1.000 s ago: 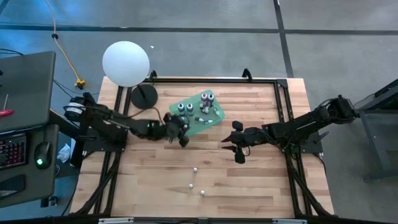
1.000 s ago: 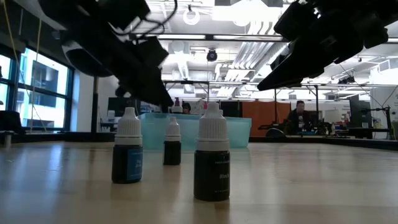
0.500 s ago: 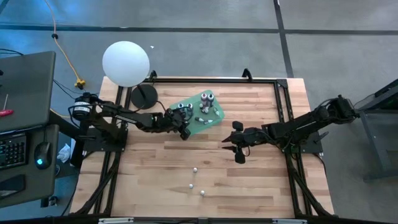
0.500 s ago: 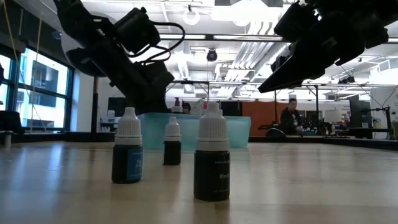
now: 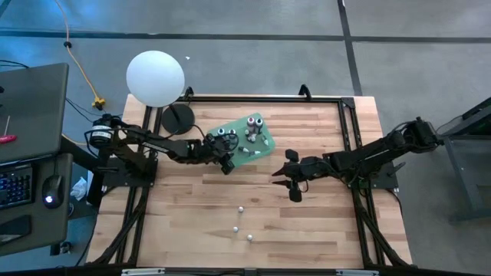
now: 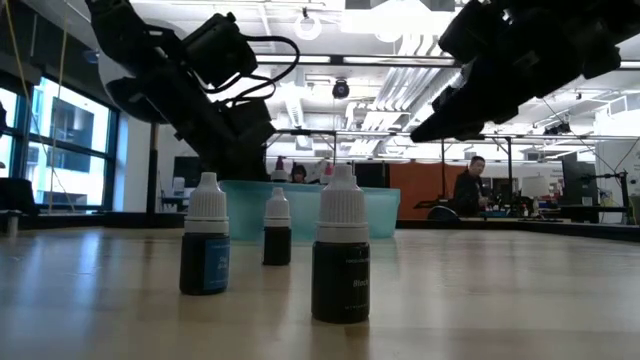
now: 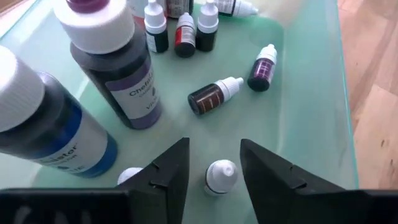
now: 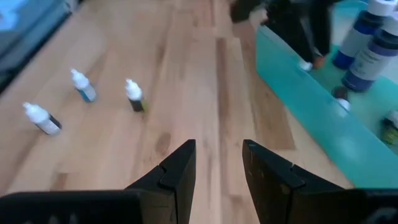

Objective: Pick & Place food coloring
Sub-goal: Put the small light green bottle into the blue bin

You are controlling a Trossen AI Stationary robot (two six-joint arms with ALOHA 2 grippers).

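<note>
Table [image 5: 307, 222]: wooden, framed, arms at either side.
Green tray [image 5: 261, 147]: far centre, holding large and small food coloring bottles, some tipped over.
Left gripper [image 7: 214, 163]: over the tray's near-left edge, fingers spread, a small capped bottle [image 7: 219, 176] standing between them, not clamped.
Right gripper [image 5: 290, 184]: hovering mid-table, fingers parted, empty.
Three loose bottles [image 5: 240, 224]: upright, near centre of the table.
Step judged: placing a bottle into the tray. Next: lift clear without toppling it.
</note>
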